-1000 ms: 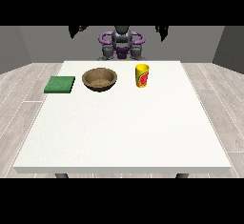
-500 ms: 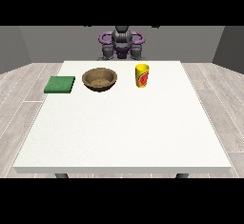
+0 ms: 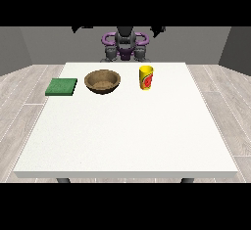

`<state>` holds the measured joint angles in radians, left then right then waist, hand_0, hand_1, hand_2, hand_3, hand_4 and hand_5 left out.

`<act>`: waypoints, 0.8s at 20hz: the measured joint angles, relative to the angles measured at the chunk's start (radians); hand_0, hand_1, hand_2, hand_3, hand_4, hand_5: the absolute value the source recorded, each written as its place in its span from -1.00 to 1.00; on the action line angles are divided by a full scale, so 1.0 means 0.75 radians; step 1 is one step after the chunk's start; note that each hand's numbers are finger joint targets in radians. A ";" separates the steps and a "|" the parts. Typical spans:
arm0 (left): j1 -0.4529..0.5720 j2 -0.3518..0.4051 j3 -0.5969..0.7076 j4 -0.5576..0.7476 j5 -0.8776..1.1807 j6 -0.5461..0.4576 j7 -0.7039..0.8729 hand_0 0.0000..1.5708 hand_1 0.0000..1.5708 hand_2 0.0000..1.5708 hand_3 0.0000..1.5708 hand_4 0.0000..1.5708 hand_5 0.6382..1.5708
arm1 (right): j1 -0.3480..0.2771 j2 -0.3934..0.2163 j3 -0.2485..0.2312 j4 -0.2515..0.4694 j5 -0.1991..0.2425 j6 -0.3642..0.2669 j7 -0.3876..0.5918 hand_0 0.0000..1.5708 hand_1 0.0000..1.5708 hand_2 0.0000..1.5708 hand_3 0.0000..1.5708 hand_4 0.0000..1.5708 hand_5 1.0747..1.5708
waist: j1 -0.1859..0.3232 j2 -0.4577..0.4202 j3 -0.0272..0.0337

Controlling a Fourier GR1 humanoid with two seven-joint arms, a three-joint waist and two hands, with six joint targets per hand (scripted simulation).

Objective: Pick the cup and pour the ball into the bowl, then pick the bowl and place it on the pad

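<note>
A yellow cup (image 3: 146, 78) with a red mark stands upright at the far side of the white table (image 3: 127, 136). No ball shows; the cup's inside is hidden. Left of the cup sits a brown wooden bowl (image 3: 102, 81), and further left a flat green pad (image 3: 62, 86). The hand at the view's left (image 3: 81, 28) and the hand at the view's right (image 3: 158, 30) are raised beside the robot's torso. Both are high above the table and far from the cup and the bowl, and neither holds anything.
The robot's grey and purple torso (image 3: 125, 48) stands behind the table's far edge. Wood-look floor surrounds the table on all sides.
The two raised hands have shifted slightly near the robot's torso. The cup, the bowl and the pad stand where they were.
</note>
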<state>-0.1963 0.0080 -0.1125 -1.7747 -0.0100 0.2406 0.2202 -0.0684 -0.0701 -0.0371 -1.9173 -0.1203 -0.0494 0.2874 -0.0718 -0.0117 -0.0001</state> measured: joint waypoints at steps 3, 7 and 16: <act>-0.034 0.009 0.041 0.087 -0.016 -0.005 -0.163 -1.00 -1.00 -1.00 -1.00 -0.30 0.82 | -0.014 0.006 -0.002 0.036 -0.003 0.031 -0.111 -1.00 -1.00 -1.00 -1.00 -0.12 0.89 | -0.017 0.126 -0.0001; -0.025 0.025 0.085 0.222 -0.012 -0.041 -0.383 -1.00 -1.00 -1.00 -1.00 -0.48 0.81 | -0.032 -0.017 -0.061 0.095 -0.053 0.090 -0.235 -1.00 -1.00 -1.00 -1.00 -0.14 0.90 | -0.029 0.247 -0.0001; -0.063 0.057 0.180 0.632 0.031 -0.161 -0.708 -1.00 -1.00 -1.00 -1.00 -0.98 0.72 | -0.065 -0.115 -0.213 0.254 -0.157 0.208 -0.348 -1.00 -1.00 -1.00 -1.00 -0.15 0.96 | -0.037 0.285 -0.0004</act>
<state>-0.2437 0.0505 0.0223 -1.3004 0.0133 0.1198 -0.3105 -0.1169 -0.1565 -0.1970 -1.7265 -0.2378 0.1063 0.0260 -0.0999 0.2024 -0.0004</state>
